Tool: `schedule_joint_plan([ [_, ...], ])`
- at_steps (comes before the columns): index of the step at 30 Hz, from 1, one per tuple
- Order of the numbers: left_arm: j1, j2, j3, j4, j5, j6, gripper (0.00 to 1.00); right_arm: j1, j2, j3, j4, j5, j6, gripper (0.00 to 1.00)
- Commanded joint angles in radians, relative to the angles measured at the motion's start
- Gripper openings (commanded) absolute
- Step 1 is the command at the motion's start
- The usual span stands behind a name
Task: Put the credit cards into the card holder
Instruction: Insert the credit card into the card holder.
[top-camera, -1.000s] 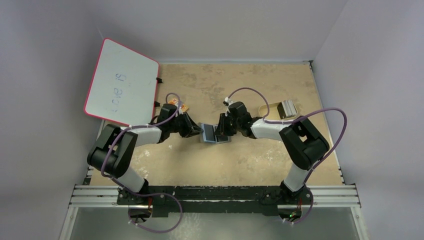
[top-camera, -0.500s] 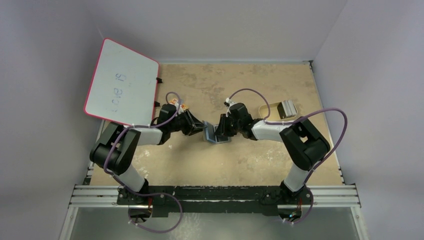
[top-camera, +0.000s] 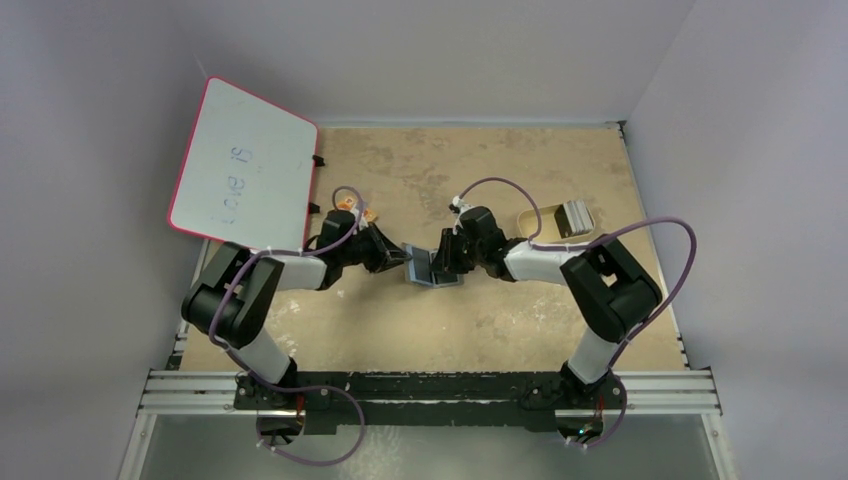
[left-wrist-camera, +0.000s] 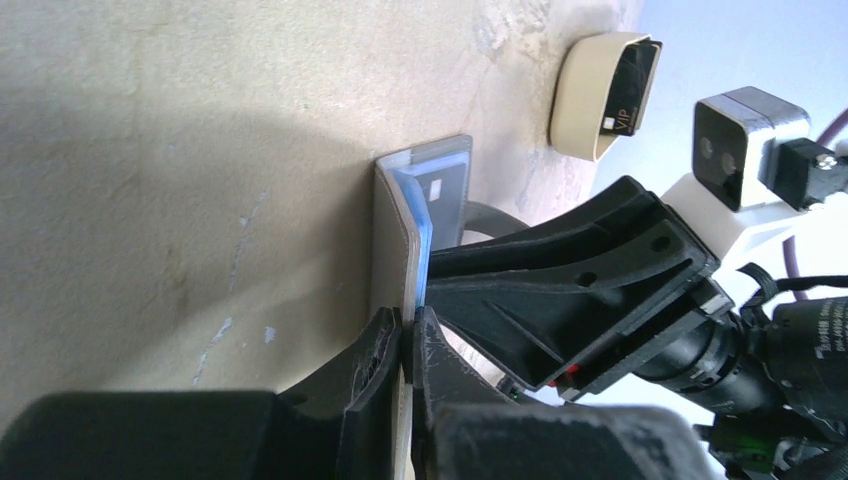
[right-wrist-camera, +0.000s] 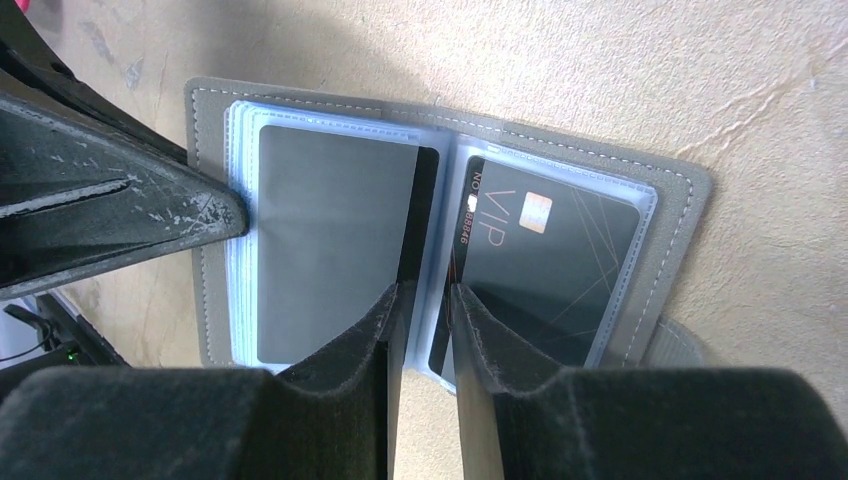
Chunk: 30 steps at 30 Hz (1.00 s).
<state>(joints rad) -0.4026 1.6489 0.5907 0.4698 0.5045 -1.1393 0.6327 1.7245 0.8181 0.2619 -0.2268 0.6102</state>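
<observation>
The card holder (top-camera: 425, 270) lies open at the table's middle, grey outside, light blue sleeves inside. My left gripper (left-wrist-camera: 408, 328) is shut on its left flap (left-wrist-camera: 395, 230) and holds that flap raised. In the right wrist view the card holder (right-wrist-camera: 210, 120) shows a grey card (right-wrist-camera: 330, 240) in a left sleeve and a dark VIP card (right-wrist-camera: 550, 250) in the right sleeve. My right gripper (right-wrist-camera: 425, 300) is over the spine, jaws a little apart with nothing between them. More credit cards (top-camera: 574, 217) stand in the tan tray (top-camera: 532, 222).
A pink-framed whiteboard (top-camera: 245, 165) leans at the back left. The tan tray with its cards also shows in the left wrist view (left-wrist-camera: 585, 100). The left gripper's finger (right-wrist-camera: 150, 215) shows at the holder's left edge. Walls close the table on three sides.
My left gripper has kept the holder's left flap raised and shifted slightly. The right gripper has stayed over the spine.
</observation>
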Motion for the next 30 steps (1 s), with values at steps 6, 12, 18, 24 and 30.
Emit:
schedule_joint_plan([
  [6,-0.009,-0.101,0.057,-0.204,-0.020,0.087,0.00,0.004,-0.080,-0.029,-0.016,0.021,0.014,0.35],
  [12,-0.008,-0.161,0.126,-0.547,-0.124,0.252,0.00,0.004,-0.139,-0.040,-0.039,0.040,0.003,0.35],
  [18,-0.009,-0.179,0.160,-0.621,-0.114,0.298,0.00,0.016,-0.072,-0.036,-0.011,0.016,0.003,0.30],
  [24,-0.009,-0.192,0.143,-0.530,-0.051,0.276,0.05,0.041,-0.025,-0.050,0.023,0.018,0.020,0.30],
  [30,-0.009,-0.192,0.127,-0.438,-0.001,0.231,0.06,0.044,-0.009,-0.056,0.039,0.018,0.023,0.29],
])
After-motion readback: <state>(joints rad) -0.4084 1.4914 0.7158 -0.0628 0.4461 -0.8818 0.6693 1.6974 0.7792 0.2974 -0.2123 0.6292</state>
